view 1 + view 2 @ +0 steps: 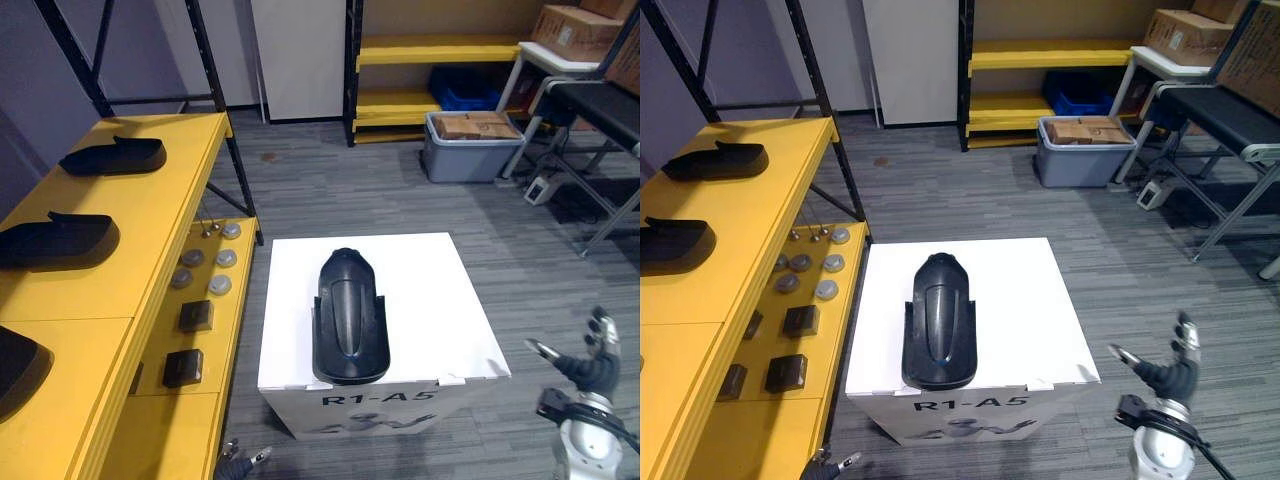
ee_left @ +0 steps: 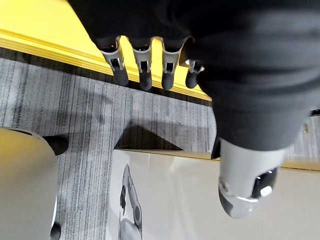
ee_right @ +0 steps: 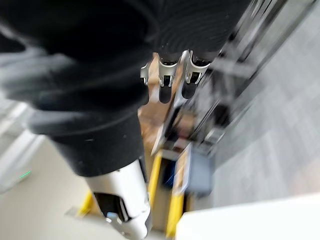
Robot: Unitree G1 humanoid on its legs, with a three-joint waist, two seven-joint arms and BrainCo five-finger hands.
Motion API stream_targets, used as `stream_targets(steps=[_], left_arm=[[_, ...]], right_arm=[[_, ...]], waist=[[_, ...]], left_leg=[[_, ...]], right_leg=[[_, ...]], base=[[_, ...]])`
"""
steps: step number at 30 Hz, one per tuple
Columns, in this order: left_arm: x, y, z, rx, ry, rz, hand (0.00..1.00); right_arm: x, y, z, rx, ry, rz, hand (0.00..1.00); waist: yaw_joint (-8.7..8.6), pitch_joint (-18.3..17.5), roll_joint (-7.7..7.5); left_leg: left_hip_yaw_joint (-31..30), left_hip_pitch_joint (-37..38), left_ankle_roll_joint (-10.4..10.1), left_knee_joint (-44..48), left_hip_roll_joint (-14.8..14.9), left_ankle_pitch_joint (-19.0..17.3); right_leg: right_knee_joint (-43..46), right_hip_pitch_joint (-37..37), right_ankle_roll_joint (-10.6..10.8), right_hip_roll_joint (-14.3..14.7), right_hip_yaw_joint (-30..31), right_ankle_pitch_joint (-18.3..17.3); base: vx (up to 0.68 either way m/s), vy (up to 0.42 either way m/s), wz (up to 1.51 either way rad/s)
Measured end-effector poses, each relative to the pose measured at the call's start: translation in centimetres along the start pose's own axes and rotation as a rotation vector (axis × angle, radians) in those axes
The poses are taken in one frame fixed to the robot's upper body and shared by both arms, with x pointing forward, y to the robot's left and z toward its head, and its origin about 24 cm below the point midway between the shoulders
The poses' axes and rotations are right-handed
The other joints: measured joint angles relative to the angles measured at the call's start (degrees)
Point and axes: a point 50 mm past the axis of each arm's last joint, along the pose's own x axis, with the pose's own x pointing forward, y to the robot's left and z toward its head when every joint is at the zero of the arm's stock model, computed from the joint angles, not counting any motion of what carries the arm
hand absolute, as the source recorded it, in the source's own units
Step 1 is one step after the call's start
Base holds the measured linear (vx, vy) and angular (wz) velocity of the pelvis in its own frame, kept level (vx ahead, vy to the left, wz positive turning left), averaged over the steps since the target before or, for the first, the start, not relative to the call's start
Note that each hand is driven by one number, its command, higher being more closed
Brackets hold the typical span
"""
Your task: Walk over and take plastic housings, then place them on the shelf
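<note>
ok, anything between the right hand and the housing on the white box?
Nothing visible. The housing lies alone on the white box; the right hand hangs open over carpet off the box's right front corner.

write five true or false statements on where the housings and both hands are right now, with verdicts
1. A black housing lies on top of the white box. True.
2. The right hand is curled round a housing. False: its fingers are spread and it holds nothing, off to the side of the box.
3. The yellow shelf already bears other housings. True.
4. The left hand rests on the housing on the box. False: it hangs low between box and shelf, fingers straight, empty.
5. The grey bin stands on the white box. False: it stands on the floor further back.
</note>
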Motion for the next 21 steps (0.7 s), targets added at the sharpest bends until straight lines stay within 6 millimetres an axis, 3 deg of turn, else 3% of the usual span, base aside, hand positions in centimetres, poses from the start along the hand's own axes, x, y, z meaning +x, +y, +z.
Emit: stream_targets(steps=[3, 8, 21], left_arm=[[0.0, -0.1, 0.2, 0.011, -0.011, -0.016, 0.00], [0.3, -0.5, 0.8, 0.026, -0.027, -0.035, 0.00], [0.4, -1.0, 1.2, 0.041, -0.044, -0.034, 0.00]], right_arm=[[0.0, 4.9, 1.6, 0.062, -0.074, 0.211, 0.00], [-0.5, 9.0, 1.5, 0.066, -0.072, 0.397, 0.00], [-1.8, 14.3, -3.6, -0.174, 0.137, 0.521, 0.00]], waist=[[0.66, -0.17, -0.04], [2.51, -0.28, 0.13], [3.40, 0.14, -0.17]], left_leg=[[-0.33, 0.01, 0.29, -0.72, -0.11, 0.62], [-2.03, 0.01, 0.35, -1.51, -0.44, 1.59], [-4.80, 0.62, 0.16, -2.67, -0.64, 3.01]], right_leg=[[-0.44, -0.05, 0.16, -0.01, -0.24, 0.21], [-1.37, 1.05, -0.06, -0.28, -2.38, 0.82], [-2.02, 2.84, 0.14, -0.38, -4.84, 0.68]], base=[[-0.07, -0.005, 0.04], [0.03, -0.004, 0.20], [-0.01, -0.006, 0.11]])
